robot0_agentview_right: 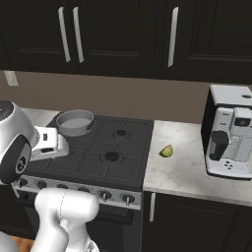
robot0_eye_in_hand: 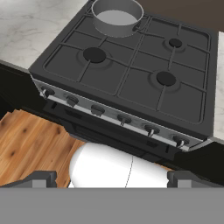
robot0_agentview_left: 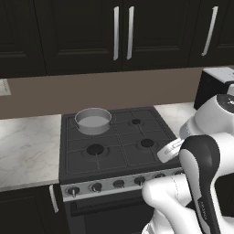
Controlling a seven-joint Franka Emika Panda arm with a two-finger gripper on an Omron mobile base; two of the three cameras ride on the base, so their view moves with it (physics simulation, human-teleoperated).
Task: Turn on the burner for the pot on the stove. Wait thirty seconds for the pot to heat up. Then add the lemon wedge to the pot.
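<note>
Pot (robot0_agentview_left: 93, 121) sits on the far left burner of the stove (robot0_agentview_left: 114, 141), upright, its pale inside showing. Lemon wedge (robot0_agentview_right: 167, 151) lies on the marble desk (robot0_agentview_right: 182, 162) just right of the stove, apart from the pot, with a coffee machine (robot0_agentview_right: 230, 138) farther right on the same desk. Dark knobs (robot0_eye_in_hand: 124, 119) line the silver front strip on the near side. Gripper (robot0_eye_in_hand: 112, 179) hangs in front of the stove above the wooden floor (robot0_eye_in_hand: 30, 144), well apart from the knobs; its jaws are released, spread wide with nothing between them. Dark cabinets (robot0_agentview_left: 119, 32) hang on the far wall.
</note>
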